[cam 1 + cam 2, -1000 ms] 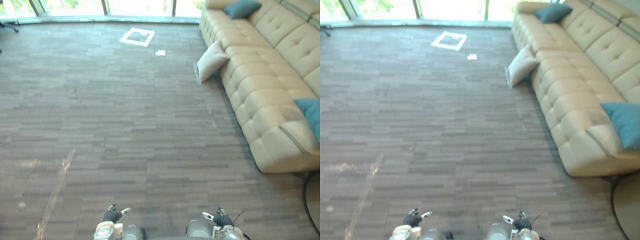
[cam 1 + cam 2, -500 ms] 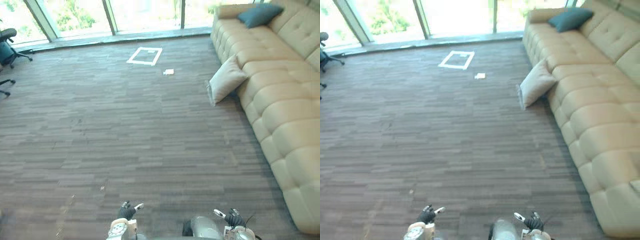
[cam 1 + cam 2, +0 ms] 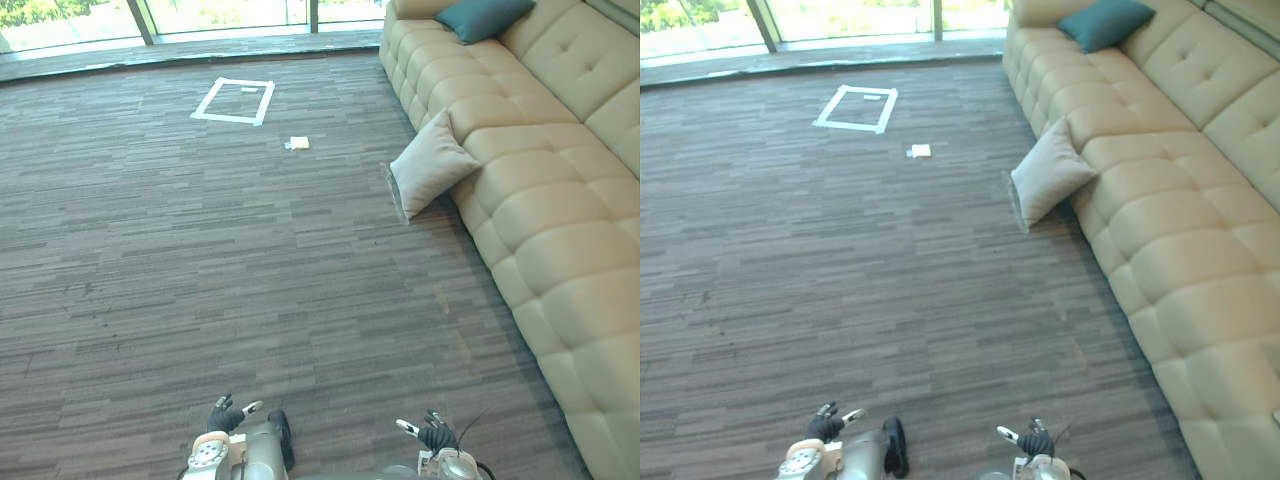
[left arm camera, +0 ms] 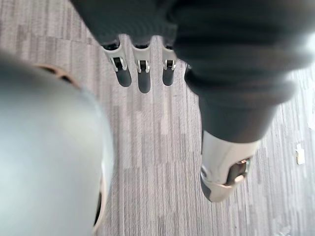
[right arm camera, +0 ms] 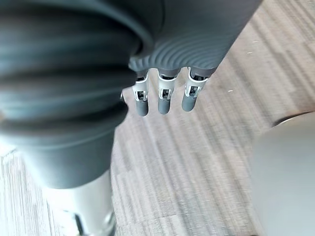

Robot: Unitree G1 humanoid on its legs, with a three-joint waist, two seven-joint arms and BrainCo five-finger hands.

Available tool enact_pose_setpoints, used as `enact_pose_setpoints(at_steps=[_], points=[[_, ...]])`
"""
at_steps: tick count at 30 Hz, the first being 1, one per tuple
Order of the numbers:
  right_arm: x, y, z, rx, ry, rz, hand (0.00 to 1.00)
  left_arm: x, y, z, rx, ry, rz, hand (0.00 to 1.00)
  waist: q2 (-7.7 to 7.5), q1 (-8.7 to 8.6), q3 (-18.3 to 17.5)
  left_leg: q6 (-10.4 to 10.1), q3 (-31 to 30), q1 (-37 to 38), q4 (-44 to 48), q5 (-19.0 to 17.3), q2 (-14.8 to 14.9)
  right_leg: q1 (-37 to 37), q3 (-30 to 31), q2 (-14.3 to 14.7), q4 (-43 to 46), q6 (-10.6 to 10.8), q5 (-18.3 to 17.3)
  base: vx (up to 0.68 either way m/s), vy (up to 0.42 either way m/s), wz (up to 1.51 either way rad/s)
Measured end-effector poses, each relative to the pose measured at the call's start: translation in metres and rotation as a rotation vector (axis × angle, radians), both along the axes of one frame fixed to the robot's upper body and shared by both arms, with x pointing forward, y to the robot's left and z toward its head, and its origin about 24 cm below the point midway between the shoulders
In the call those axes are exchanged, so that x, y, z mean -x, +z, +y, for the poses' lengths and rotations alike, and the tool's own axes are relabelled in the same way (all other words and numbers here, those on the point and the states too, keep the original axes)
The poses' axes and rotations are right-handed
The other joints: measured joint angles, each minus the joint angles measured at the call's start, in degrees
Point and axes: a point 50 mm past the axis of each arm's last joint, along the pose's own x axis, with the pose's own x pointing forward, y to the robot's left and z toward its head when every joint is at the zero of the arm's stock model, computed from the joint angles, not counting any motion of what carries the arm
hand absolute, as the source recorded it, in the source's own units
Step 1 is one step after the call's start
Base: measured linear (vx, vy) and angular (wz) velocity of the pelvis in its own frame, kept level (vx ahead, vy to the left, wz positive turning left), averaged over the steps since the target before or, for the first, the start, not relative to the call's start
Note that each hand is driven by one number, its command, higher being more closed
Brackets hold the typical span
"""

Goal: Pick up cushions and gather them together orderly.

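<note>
Leaning against the sofa in the left eye view, the beige cushion stands on the floor well ahead and rightward, nearer the right hand than the left hand. Left wrist view: fingers relaxed, empty. Right wrist view: fingers loose, holding nothing.

Sofa right, floor cushion leaning against it, second cushion on seat

Beige cushion: square and plump, propped on one edge on the floor, tilted and leaning against the front of the sofa, at mid-right. Teal cushion: lies on the sofa seat at the far right, well apart from the beige one.
</note>
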Motion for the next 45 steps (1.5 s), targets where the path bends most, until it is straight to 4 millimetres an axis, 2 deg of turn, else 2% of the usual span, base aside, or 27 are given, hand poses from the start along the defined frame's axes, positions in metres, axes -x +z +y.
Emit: enact_pose_setpoints(at_steps=[3, 5, 6, 7, 8, 9, 11, 13, 15, 17, 18, 19, 21, 23, 25, 27, 29, 31, 32, 33, 36, 38, 40, 41, 42, 43, 45], points=[[-0.011, 0.006, -0.006, 0.027, 0.039, -0.047, 0.00, 0.003, -0.003, -0.017, 0.023, -0.066, 0.014, 0.00, 4.02, -1.17, -0.1, -0.4, 1.9, 12.5, -9.1, -0.6, 1.9, -9.5, -10.4, 2.1, -0.8, -7.9, -9.6, 0.59, 0.097, -0.19], [-0.022, 0.011, -0.009, 0.036, 0.047, -0.080, 0.00, -0.001, -0.002, -0.020, 0.027, -0.080, 0.007, 0.00, 4.99, -1.92, 0.3, -0.4, 3.4, 15.2, -10.0, -0.6, 3.4, -14.8, -14.4, 4.0, -8.8, -8.4, -11.3, 0.64, -0.056, -0.10], [-0.027, 0.015, -0.011, 0.044, 0.049, -0.103, 0.00, -0.004, -0.002, -0.022, 0.027, -0.095, 0.001, 0.00, 5.20, -2.60, 0.5, -0.4, 3.6, 17.5, -10.3, -0.6, 4.3, -17.8, -16.9, 6.1, -24.5, -8.2, -7.5, 0.70, -0.161, 0.00], [-0.027, 0.015, -0.012, 0.046, 0.049, -0.102, 0.00, -0.005, -0.001, -0.021, 0.026, -0.097, 0.000, 0.00, 4.99, -2.70, 0.5, -0.4, 3.7, 18.1, -10.5, -0.7, 4.2, -17.8, -17.2, 6.5, -29.1, -8.2, -5.7, 0.60, -0.177, 0.13], [-0.022, 0.013, -0.013, 0.047, 0.046, -0.088, 0.00, -0.003, -0.002, -0.019, 0.019, -0.102, 0.006, 0.00, 3.77, -2.80, 0.3, -0.8, 4.1, 20.3, -11.4, -0.9, 3.0, -17.1, -16.9, 7.3, -40.6, -7.7, 0.4, 0.69, -0.176, 0.23], [-0.015, 0.011, -0.022, 0.061, 0.024, -0.067, 0.00, -0.002, -0.004, -0.027, 0.042, -0.100, 0.019, 0.00, 4.32, -3.61, 0.5, -3.6, 3.3, 24.1, -12.3, -2.3, 3.6, -16.5, -14.2, 8.8, -41.2, -13.0, 10.6, 0.57, -0.137, 0.05], [-0.017, 0.013, -0.036, 0.091, 0.005, -0.058, 0.00, -0.004, -0.005, -0.039, 0.070, -0.111, 0.018, 0.00, 6.67, -3.00, 0.5, -5.1, 2.4, 24.3, -11.5, 0.0, 4.5, -19.7, -12.4, 9.5, -32.1, -12.1, 3.7, 0.60, -0.155, -0.15], [0.003, 0.007, -0.043, 0.085, -0.061, 0.002, 0.00, -0.001, -0.007, -0.047, 0.088, -0.108, 0.032, 0.00, 7.43, -4.03, 0.5, -10.4, -1.6, 23.1, 1.6, 4.0, 7.1, -18.2, -13.0, 8.7, -22.6, -13.4, -6.2, 0.64, -0.251, -0.01], [0.008, 0.005, -0.039, 0.071, -0.065, 0.018, 0.00, -0.001, -0.007, -0.046, 0.088, -0.089, 0.030, 0.00, 7.28, -4.54, 0.9, -12.4, -3.4, 18.1, 15.6, 8.0, 10.5, -14.5, -13.6, 9.5, -23.2, -13.9, -8.5, 0.45, -0.170, 0.00], [0.014, 0.002, -0.036, 0.062, -0.069, 0.035, 0.00, -0.003, -0.005, -0.045, 0.097, -0.052, 0.003, 0.00, 7.57, -4.26, 1.1, -12.0, -1.1, 9.4, 38.1, 4.1, 16.7, -6.2, -13.7, 12.3, -27.6, -15.0, -10.1, 0.44, -0.142, -0.26], [0.016, 0.001, -0.035, 0.056, -0.073, 0.038, 0.00, -0.004, -0.003, -0.043, 0.092, -0.047, -0.010, 0.00, 6.75, -3.72, 1.2, -10.6, 0.4, 6.9, 39.8, 1.7, 17.4, -3.7, -13.5, 12.7, -29.8, -15.7, -11.0, 0.46, -0.115, -0.34], [0.019, 0.000, -0.033, 0.045, -0.086, 0.044, 0.00, -0.008, -0.001, -0.042, 0.089, -0.049, -0.026, 0.00, 6.09, -3.58, 0.8, -7.5, 3.7, 2.2, 36.8, -1.5, 17.0, 0.9, -12.9, 12.8, -33.9, -15.5, -11.1, 0.37, -0.069, -0.21], [0.018, 0.000, -0.032, 0.038, -0.100, 0.041, 0.00, -0.010, 0.000, -0.042, 0.091, -0.051, -0.034, 0.00, 5.78, -3.26, 0.8, -5.4, 6.1, -2.0, 29.2, -3.4, 15.2, 4.2, -10.9, 12.8, -36.8, -14.9, -11.4, 0.46, 0.010, -0.44], [0.015, 0.001, -0.033, 0.039, -0.101, 0.035, 0.00, -0.013, 0.002, -0.041, 0.087, -0.053, -0.050, 0.00, 6.05, -2.36, 0.9, -6.1, 3.0, -6.1, 12.7, -2.2, 9.9, 6.9, -7.5, 12.1, -39.0, -13.6, -12.2, 0.47, 0.113, -0.83], [0.017, 0.001, -0.038, 0.054, -0.105, 0.040, 0.00, -0.012, 0.001, -0.041, 0.083, -0.057, -0.048, 0.00, 7.39, -1.86, 0.8, -10.3, -3.4, -8.2, -4.6, 4.0, 6.8, 9.2, -4.0, 12.6, -41.2, -12.1, -13.3, 0.36, 0.207, -1.06], [0.018, 0.000, -0.037, 0.066, -0.088, 0.052, 0.00, -0.011, 0.001, -0.036, 0.068, -0.060, -0.047, 0.00, 6.86, -1.08, 0.4, -5.6, -6.0, -8.5, -2.7, 11.0, 5.4, 12.1, 0.7, 12.3, -42.4, -9.3, -14.9, 0.69, 0.404, -1.12], [0.031, -0.007, -0.023, 0.030, -0.083, 0.095, 0.00, -0.011, 0.001, -0.028, 0.045, -0.068, -0.037, 0.00, 3.36, -2.43, -1.1, -2.2, -4.9, -8.4, 1.7, 7.4, 3.1, 12.0, 2.0, 8.7, -39.4, -6.9, -14.2, 0.63, 0.261, -0.33], [0.032, -0.008, -0.020, 0.028, -0.076, 0.104, 0.00, -0.013, 0.002, -0.023, 0.032, -0.072, -0.039, 0.00, 2.36, -2.09, -0.7, -1.1, -3.2, -8.4, 6.9, 6.1, 3.1, 8.5, 3.6, 8.2, -28.7, -4.7, -10.8, 0.50, 0.223, -0.13], [0.034, -0.009, -0.020, 0.027, -0.073, 0.110, 0.00, -0.011, 0.000, -0.024, 0.031, -0.084, -0.023, 0.00, 2.24, -2.19, -0.9, 0.0, -2.6, -3.6, 4.2, 4.2, 2.2, 4.3, 3.1, 7.3, -16.9, -0.7, -5.0, 0.57, 0.231, -0.18], [0.033, -0.008, -0.022, 0.031, -0.073, 0.107, 0.00, -0.007, -0.002, -0.025, 0.032, -0.091, -0.008, 0.00, 2.91, -2.08, -0.7, -0.2, -2.8, -0.2, 1.2, 2.7, 1.8, 2.1, 2.6, 6.8, -11.6, 0.4, -3.2, 0.59, 0.181, -0.16], [0.025, -0.005, -0.026, 0.048, -0.049, 0.076, 0.00, -0.003, -0.005, -0.025, 0.024, -0.114, 0.031, 0.00, 3.15, -2.54, -0.4, -0.5, -1.4, 10.5, -8.1, 0.8, 1.1, -6.6, -5.1, 5.2, -4.2, -7.5, -12.2, 0.49, 0.048, -0.12], [0.019, -0.001, -0.033, 0.072, -0.035, 0.048, 0.00, -0.003, -0.005, -0.027, 0.027, -0.116, 0.032, 0.00, 5.10, -2.71, 0.1, -0.5, 0.1, 13.5, -9.9, 0.8, 3.5, -11.6, -9.8, 7.6, -11.8, -8.3, -14.0, 0.38, -0.057, -0.19], [0.009, 0.004, -0.033, 0.077, -0.033, 0.012, 0.00, -0.004, -0.005, -0.027, 0.026, -0.123, 0.031, 0.00, 5.67, -3.54, 0.2, -0.6, 1.1, 15.6, -11.6, 0.8, 4.5, -15.6, -10.9, 8.9, -26.5, -7.5, -9.2, 0.44, -0.126, -0.01], [0.010, 0.003, -0.032, 0.072, -0.032, 0.014, 0.00, -0.004, -0.005, -0.027, 0.021, -0.136, 0.032, 0.00, 4.75, -3.74, 0.1, -1.5, 2.0, 17.4, -12.4, 0.2, 3.9, -15.6, -10.7, 8.7, -36.9, -7.5, -2.9, 0.60, -0.167, 0.00], [0.011, 0.002, -0.034, 0.075, -0.041, 0.024, 0.00, -0.001, -0.007, -0.032, 0.037, -0.137, 0.049, 0.00, 6.14, -4.07, 0.8, -4.3, 2.1, 20.2, -13.2, -1.0, 5.0, -14.1, -10.9, 10.2, -37.6, -11.6, 5.9, 0.60, -0.145, -0.28], [0.007, 0.004, -0.039, 0.083, -0.056, 0.016, 0.00, -0.001, -0.008, -0.040, 0.058, -0.139, 0.048, 0.00, 7.46, -3.65, 0.8, -4.9, 2.8, 20.5, -13.5, 0.8, 5.1, -15.6, -9.7, 10.9, -33.7, -12.0, 2.7, 0.57, -0.148, -0.35], [0.006, 0.005, -0.040, 0.078, -0.074, 0.008, 0.00, -0.004, -0.007, -0.041, 0.058, -0.142, 0.042, 0.00, 6.81, -4.03, 1.2, -7.0, 2.9, 21.6, -13.0, 3.5, 4.1, -16.6, -8.7, 9.9, -28.7, -12.4, -1.3, 0.36, -0.171, -0.18]])
